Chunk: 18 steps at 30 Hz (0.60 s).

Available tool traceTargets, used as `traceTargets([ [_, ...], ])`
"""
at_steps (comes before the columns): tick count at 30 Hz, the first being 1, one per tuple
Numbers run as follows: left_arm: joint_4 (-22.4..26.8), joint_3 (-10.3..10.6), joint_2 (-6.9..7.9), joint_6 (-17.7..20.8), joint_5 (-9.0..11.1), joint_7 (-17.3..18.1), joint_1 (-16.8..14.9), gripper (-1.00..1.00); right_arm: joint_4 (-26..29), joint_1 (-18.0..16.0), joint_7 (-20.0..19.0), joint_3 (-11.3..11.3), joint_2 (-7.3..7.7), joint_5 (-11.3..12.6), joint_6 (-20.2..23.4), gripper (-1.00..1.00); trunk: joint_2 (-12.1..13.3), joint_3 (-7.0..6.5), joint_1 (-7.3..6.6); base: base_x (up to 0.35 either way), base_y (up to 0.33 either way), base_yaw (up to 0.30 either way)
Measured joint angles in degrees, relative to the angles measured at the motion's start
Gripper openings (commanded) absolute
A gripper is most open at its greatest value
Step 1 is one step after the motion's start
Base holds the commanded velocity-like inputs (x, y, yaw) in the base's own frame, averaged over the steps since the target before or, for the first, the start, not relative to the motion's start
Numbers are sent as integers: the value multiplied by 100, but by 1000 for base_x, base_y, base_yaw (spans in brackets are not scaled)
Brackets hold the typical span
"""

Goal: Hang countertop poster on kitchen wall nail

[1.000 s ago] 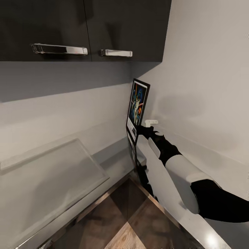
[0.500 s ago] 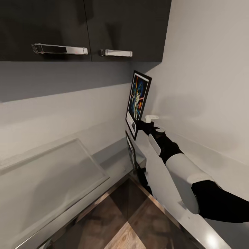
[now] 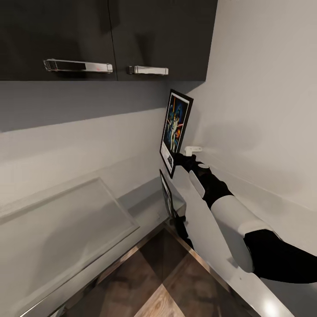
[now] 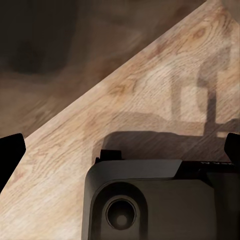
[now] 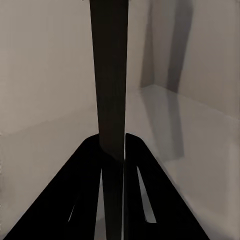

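The poster [image 3: 176,125] stands upright in the corner, black-framed with colourful figures, held clear above the pale grey kitchen countertop [image 3: 141,200], which mirrors it. My right gripper [image 3: 179,160] is shut on its lower edge, the arm stretching in from the lower right. A small white part of my wrist sticks out just beside that gripper. In the right wrist view the poster [image 5: 110,75] runs edge-on as a dark strip, pinched between the black fingers [image 5: 75,200]. My left gripper [image 4: 120,150] hangs open over the wooden floor [image 4: 150,75], with nothing between its tips.
Dark upper cabinets [image 3: 132,35] with chrome handles [image 3: 147,70] hang just above the poster's top. A tilted transparent pane [image 3: 66,215] lies on the counter's left run. Wooden floor [image 3: 167,281] fills the inner corner between the counter runs. A dark robot part [image 4: 150,200] sits under the left wrist.
My right gripper has lifted the poster higher up the corner, away from the counter. The head view has tilted slightly since half a second ago.
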<state>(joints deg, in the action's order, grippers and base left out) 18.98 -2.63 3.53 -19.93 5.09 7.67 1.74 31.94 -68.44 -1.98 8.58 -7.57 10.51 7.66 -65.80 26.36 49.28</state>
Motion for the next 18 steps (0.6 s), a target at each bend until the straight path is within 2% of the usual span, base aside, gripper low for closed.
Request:
traceTargets([
  [3,0,0,0,0,0,0,-1,100,-1,0,0,-1,0,-1,0,-100,0,-2,0,0,0,0],
  [6,0,0,0,6,0,0,-2,100,21,1,-12,0,0,-2,443,-100,0,-2,0,0,0,0],
  [18,0,0,0,5,0,0,-2,100,17,0,-14,-3,0,-3,493,-100,0,-96,0,0,0,0],
])
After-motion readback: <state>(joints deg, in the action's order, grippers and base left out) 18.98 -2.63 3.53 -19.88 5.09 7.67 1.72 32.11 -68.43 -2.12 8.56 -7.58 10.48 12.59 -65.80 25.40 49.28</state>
